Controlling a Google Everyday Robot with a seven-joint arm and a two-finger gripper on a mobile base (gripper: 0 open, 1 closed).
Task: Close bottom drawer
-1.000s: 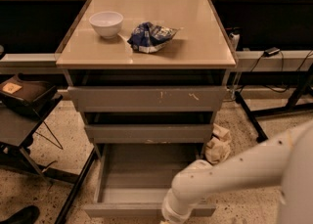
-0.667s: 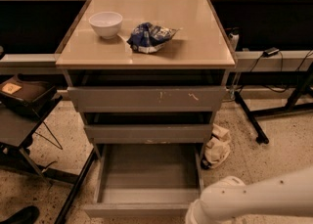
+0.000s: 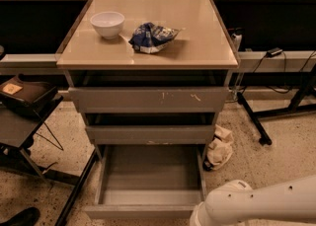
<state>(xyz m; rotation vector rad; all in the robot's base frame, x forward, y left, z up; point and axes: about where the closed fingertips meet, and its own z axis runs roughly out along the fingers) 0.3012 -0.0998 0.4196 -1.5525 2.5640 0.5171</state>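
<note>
The bottom drawer [image 3: 148,180] is pulled far out of the cabinet, a wide shallow grey tray with a bare inside and a low plain front panel [image 3: 138,212] at the bottom edge of the view. Above it sit the mid-sized drawer front [image 3: 150,134] and the larger scratched drawer front [image 3: 148,99], both slightly out. My white arm [image 3: 256,205] enters at the bottom right, just right of the bottom drawer's front corner. My gripper is below the frame and out of view.
The cabinet top [image 3: 197,47] holds a white bowl [image 3: 107,23] and a blue crumpled bag [image 3: 153,36]. A crumpled cloth [image 3: 219,147] lies on the floor right of the cabinet. A dark stool [image 3: 24,101] stands at left, black table legs [image 3: 254,119] at right.
My arm has swung further right, off the drawer's front area, leaving the drawer's inside fully in view. The bottom drawer has not moved.
</note>
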